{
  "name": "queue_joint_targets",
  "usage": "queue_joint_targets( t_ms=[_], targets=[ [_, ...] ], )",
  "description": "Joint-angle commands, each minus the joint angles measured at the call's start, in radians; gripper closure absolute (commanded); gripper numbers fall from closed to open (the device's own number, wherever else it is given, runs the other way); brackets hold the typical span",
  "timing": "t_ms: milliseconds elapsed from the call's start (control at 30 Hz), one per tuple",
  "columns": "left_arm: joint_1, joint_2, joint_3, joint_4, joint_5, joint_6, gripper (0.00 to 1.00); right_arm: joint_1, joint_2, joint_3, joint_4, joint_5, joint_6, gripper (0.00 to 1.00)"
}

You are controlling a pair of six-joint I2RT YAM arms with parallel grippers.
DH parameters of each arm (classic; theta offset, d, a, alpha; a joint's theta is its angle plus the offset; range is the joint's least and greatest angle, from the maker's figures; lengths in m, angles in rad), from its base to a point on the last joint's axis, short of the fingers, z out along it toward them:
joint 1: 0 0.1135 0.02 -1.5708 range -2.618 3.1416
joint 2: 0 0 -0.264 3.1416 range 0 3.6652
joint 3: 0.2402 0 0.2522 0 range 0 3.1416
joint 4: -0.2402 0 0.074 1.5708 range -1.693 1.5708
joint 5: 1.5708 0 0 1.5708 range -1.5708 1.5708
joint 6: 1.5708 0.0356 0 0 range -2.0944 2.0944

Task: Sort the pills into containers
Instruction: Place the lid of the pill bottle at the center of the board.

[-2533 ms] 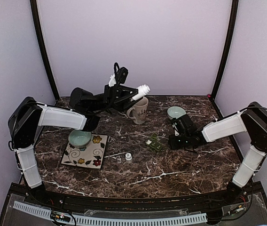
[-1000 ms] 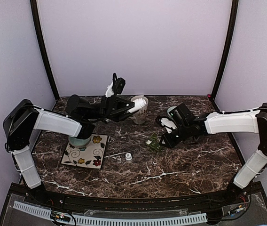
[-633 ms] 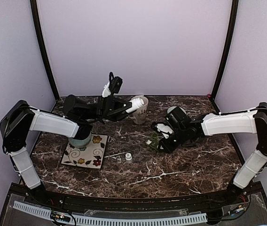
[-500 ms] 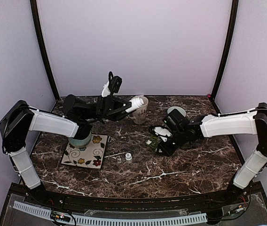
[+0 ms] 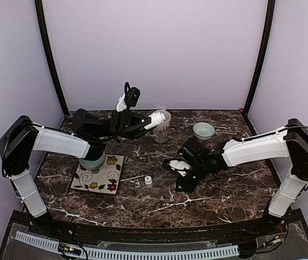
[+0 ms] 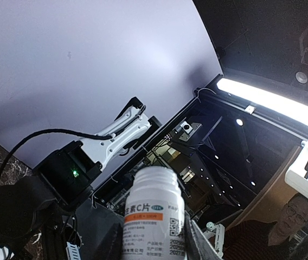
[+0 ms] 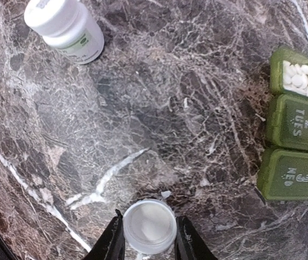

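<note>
Gentleness is mattering: the right gripper is pinching a small round white plastic cap over the marble table, apart from the dark green three-compartment plastic pill box; the left gripper is clamping an uncapped white pill bottle, needing slow tilting

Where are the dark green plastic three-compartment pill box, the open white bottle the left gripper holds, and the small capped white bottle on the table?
Dark green plastic pill box (image 7: 296, 122): right wrist view, middle lid.
Open white bottle (image 6: 153, 216): left wrist view, label.
Small capped white bottle (image 7: 78, 38): right wrist view, body.
</note>
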Motion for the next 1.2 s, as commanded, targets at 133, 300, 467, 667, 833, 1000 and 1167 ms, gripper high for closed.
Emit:
queue_joint_targets(
  t_ms=[133,300,467,667,833,1000,1167],
  targets=[
    [0.001,-0.068,-0.017,0.025,0.013,0.019,1.0,0.021,0.036,-0.031,0.064,0.031,0.006,0.69],
    [0.001,-0.069,-0.018,0.022,0.012,0.017,1.0,0.022,0.041,-0.052,0.097,0.035,0.012,0.64],
    [0.0,-0.069,-0.014,0.013,0.015,0.02,1.0,0.022,0.035,-0.065,0.122,0.038,0.025,0.61],
    [0.0,-0.069,-0.008,0.004,0.017,0.022,1.0,0.022,-0.006,-0.091,0.146,0.049,0.048,0.56],
    [0.0,-0.071,-0.007,-0.007,0.017,0.03,1.0,0.023,-0.068,-0.137,0.179,0.06,0.076,0.51],
    [0.0,-0.07,-0.004,-0.021,0.017,0.035,1.0,0.024,-0.151,-0.228,0.255,0.07,0.117,0.5],
    [0.001,-0.069,0.004,-0.04,0.02,0.042,1.0,0.032,-0.204,-0.341,0.422,0.064,0.17,0.49]
  ],
)
